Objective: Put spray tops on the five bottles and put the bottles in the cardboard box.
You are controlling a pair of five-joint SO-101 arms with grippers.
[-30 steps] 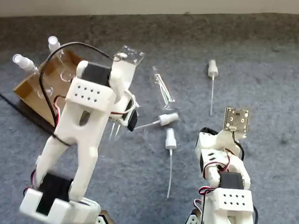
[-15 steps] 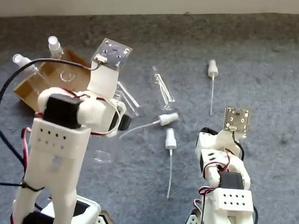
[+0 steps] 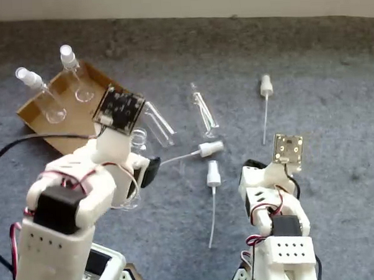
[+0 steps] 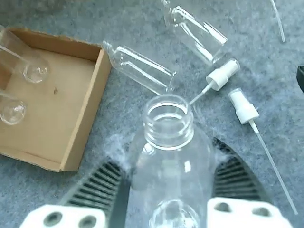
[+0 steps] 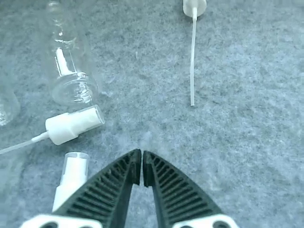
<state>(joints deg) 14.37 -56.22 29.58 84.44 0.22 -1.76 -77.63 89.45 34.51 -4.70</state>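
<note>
**Left wrist view: left claw (image 4: pixel 168 173) clamped on an uncapped bottle (image 4: pixel 168 142)**

The left claw's two ribbed fingers press the clear body of the uncapped bottle from either side. The bottle's open neck points away from the wrist and carries no top. Just past the neck a second bare bottle (image 4: pixel 140 70) lies on its side on the grey carpet (image 4: pixel 118 19), close beside the wall of the cardboard box (image 4: pixel 90 107). A third bare bottle (image 4: pixel 194 28) lies farther out, also on its side. Near the held neck lie two loose tops. The first spray top (image 4: pixel 222 76) has its dip tube running toward the held bottle, and the second spray top (image 4: pixel 243 107) lies just beside it.

In the high view, two capped bottles (image 3: pixel 39 94) are in the cardboard box, each with a white sprayer on.

The right claw (image 5: pixel 142 166) sits low over the carpet with its jaws drawn almost together and nothing between them. The first and second spray tops lie just to one side of it. The third spray top (image 5: pixel 194 7) lies well ahead, its tube pointing back toward the claw.
</note>
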